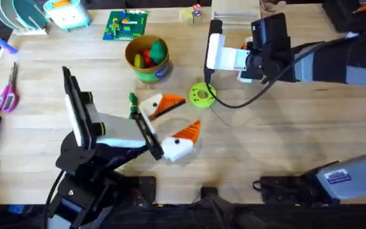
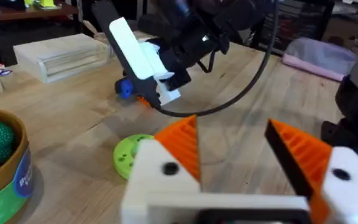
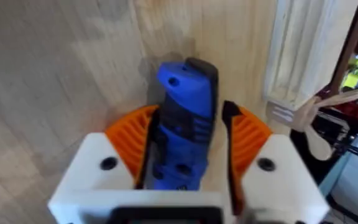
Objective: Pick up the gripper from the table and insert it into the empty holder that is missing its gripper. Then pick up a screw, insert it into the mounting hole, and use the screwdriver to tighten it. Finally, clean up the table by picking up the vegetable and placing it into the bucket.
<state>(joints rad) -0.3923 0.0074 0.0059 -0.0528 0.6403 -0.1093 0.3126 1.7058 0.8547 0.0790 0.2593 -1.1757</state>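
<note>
Two claws: my right claw (image 3: pixel 188 146) is open around the blue screwdriver (image 3: pixel 182 124). My left claw (image 2: pixel 244 158) gapes empty near the bucket (image 1: pixel 149 58).

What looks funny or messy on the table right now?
Nothing looks spilled or broken. The bucket stands upright with its toy vegetables inside. The green disc lies flat on the table. The right tool is open around the blue screwdriver, and the left tool hangs open above the wood.

Light wooden table (image 1: pixel 284 146) and what was laid on it

A yellow bucket (image 1: pixel 149 69) (toy produce inside), a green disc (image 1: pixel 201 95), pink-handled scissors (image 1: pixel 6 94) and a green brick plate (image 1: pixel 125 25) were seen set on it.
</note>
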